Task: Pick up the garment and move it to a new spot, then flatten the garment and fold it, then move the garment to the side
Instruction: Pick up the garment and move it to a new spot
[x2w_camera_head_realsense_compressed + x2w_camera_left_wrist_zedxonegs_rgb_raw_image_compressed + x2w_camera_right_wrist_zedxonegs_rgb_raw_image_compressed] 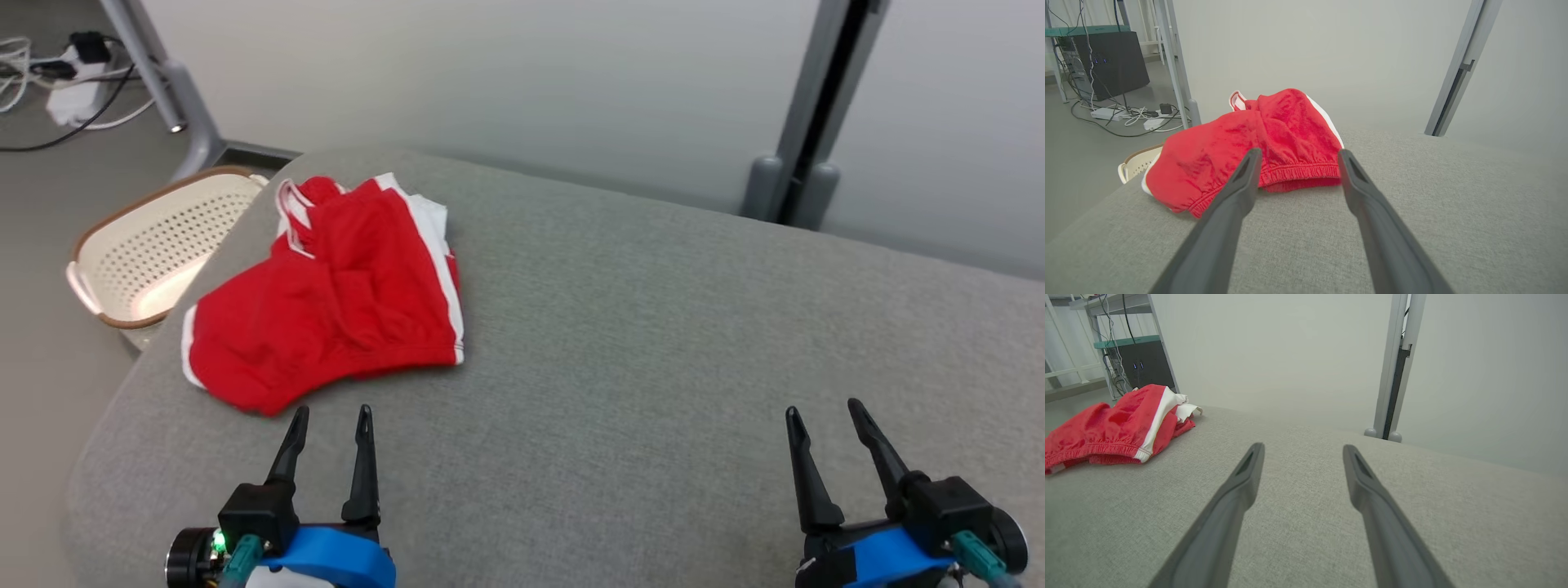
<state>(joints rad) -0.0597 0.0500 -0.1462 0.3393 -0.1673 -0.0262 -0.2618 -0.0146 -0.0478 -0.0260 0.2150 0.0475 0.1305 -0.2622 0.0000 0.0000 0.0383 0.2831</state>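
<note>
Item 1. Red shorts (326, 302), white side stripes, elasticated hem. Found loosely bunched on the left part of the grey upholstered surface (653, 327), close to its left edge. No gripper is touching them.

Item 2. Left gripper (333, 408), 2 long dark fingers. The fingers are spread wide and nothing is held between them. It is placed low over the grey surface just short of the shorts' near edge, with the tips aimed at the garment. In the left wrist view the red fabric is framed between and behind the 2 fingers.

Item 3. Right gripper (821, 406), 2 long dark fingers. The fingers are likewise spread wide and nothing is held. It is positioned over bare grey fabric, well apart from the shorts.

Item 4. Perforated cream basket (147, 253), brown rim. It is set on the floor beside the surface's left edge, which partly hides it.

Item 5. White power strip with cables (73, 65), lying on the floor at the far left.
</note>
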